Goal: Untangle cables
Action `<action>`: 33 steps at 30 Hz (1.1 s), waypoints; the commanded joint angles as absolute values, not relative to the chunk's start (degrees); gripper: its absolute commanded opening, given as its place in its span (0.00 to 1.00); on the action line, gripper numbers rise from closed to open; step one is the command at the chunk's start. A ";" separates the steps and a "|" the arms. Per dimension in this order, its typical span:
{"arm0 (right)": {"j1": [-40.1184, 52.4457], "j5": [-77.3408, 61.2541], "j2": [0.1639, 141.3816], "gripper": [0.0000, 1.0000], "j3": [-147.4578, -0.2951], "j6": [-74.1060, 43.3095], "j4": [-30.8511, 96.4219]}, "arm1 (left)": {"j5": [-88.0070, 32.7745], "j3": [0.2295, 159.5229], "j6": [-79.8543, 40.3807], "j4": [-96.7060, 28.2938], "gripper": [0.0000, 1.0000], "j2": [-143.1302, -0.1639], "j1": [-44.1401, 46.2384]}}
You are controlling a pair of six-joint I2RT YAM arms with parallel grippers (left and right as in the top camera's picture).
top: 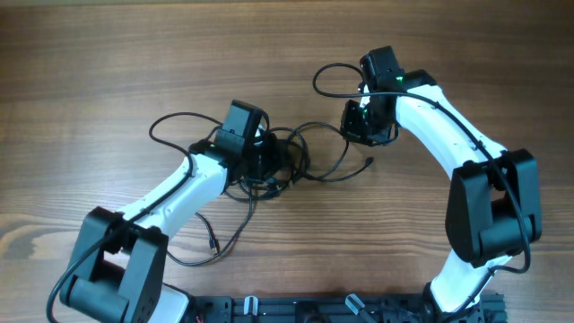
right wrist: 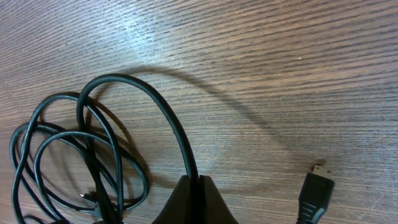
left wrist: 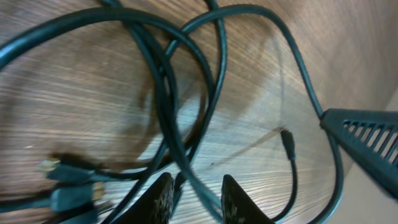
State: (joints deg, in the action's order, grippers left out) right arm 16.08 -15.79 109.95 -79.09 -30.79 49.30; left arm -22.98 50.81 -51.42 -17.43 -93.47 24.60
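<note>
Cable (right wrist: 177,134) tight in right claw (right wrist: 195,182), clear only from its wrist camera

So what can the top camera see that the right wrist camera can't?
Only the overhead view shows the white left arm and right arm, with the left hand over the tangled cables in the middle. Only the right wrist view shows, close up, the right hand shut on one cable and a plug lying beside it. Both show black cables on the wooden table.
</note>
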 commanded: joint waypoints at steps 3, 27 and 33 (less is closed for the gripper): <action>16.27 -15.51 111.18 0.05 -78.63 -29.95 49.56 | -20.73 50.68 -59.24 -14.04 0.29 -98.06 25.30; 16.27 -15.51 111.18 0.05 -78.63 -28.49 49.12 | -18.22 50.68 -59.13 -12.16 0.04 -102.45 27.03; 16.27 -15.51 111.18 0.06 -78.63 -28.47 49.28 | -15.73 50.68 -58.67 -12.12 0.04 -102.43 27.00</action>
